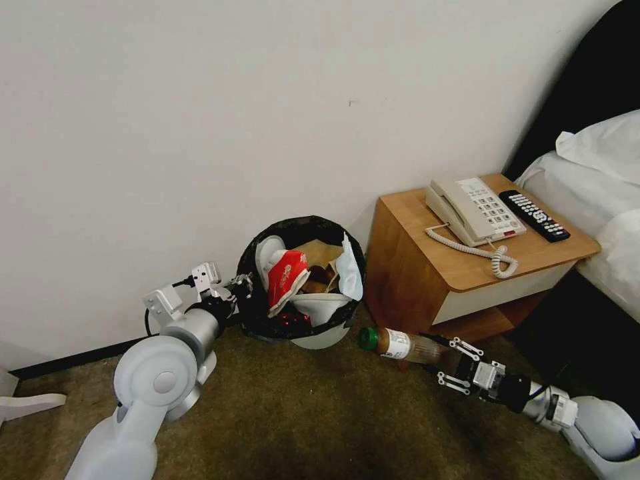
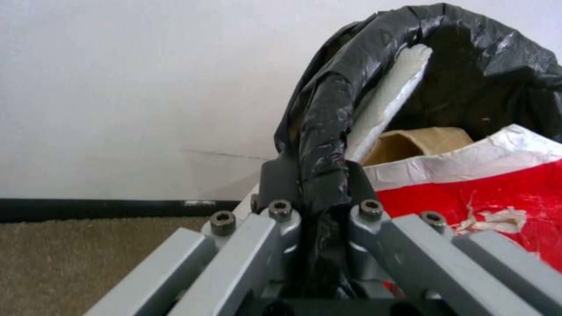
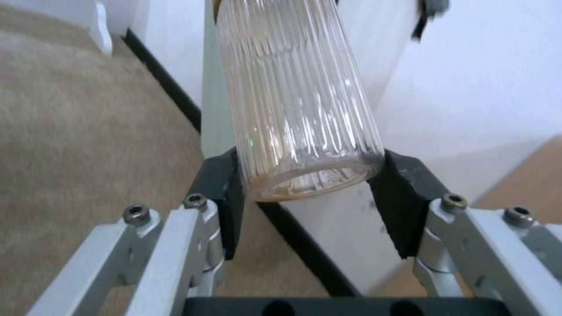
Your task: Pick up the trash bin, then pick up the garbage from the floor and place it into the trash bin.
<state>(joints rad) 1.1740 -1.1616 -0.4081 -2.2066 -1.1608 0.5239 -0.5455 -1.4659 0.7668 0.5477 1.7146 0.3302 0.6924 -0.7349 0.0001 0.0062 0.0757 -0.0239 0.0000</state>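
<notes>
Beige carpet floor [image 1: 300,413] runs up to a white wall [image 1: 200,100], with a wooden nightstand [image 1: 413,267] at 3 o'clock of the trash bin [image 1: 320,337]; the bin stands tilted, already packed with garbage including a red paper cup [image 1: 288,277], and the left gripper [image 2: 310,193] is clamped on its bag-covered rim at the bin's 9 o'clock. The right gripper [image 3: 304,197] pinches the base of the clear bottle [image 1: 400,344], which hangs off the carpet at the bin's 4 o'clock with its green cap toward the bin. Good practice: hold the bin steady, lead the bottle cap-first over the rim, and release only above the pile, since the bin is nearly full and the bottle may roll out.
</notes>
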